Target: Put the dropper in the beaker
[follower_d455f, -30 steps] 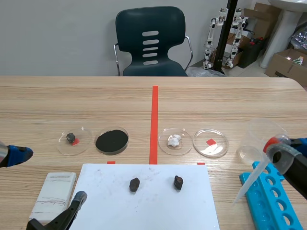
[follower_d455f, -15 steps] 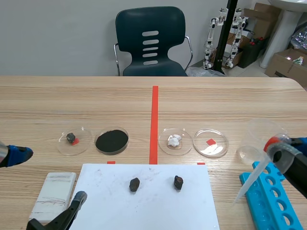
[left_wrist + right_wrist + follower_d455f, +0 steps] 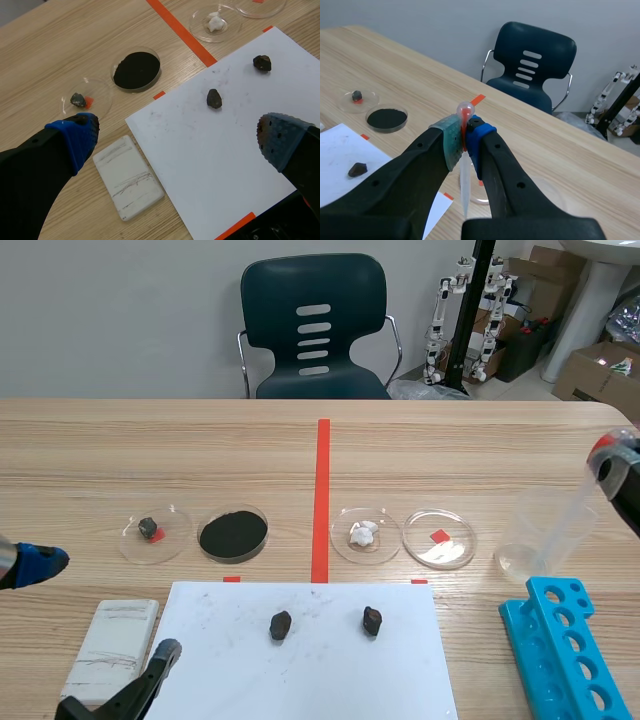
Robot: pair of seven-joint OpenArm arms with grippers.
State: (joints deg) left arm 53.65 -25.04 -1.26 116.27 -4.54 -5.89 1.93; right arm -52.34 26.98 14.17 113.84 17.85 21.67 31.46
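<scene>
Holding the dropper [image 3: 465, 186]: the right gripper [image 3: 465, 140] was clamped on its neck just under the red bulb, with one pad on each side.
Dropper position: it hung tilted at the right end of the table [image 3: 200, 460] with the bulb up. Its thin end seemed to reach down into the beaker [image 3: 535, 540]. Through the clear wall I could not tell whether the tip touched the bottom.
Beaker: it stood upright, just behind the blue tube rack [image 3: 565, 650].
Progress: by my judgement the grasp and the lift were done and the tip was at or inside the mouth. The lowering and the release were left, so the task was not finished.
Left gripper [image 3: 172, 135]: its fingers were wide apart and held nothing, above the white sheet [image 3: 225, 150] and near the white block [image 3: 129, 177].
Further out: two dark stones lay on the sheet, and a dish of black powder [image 3: 233, 533] stood behind it.
</scene>
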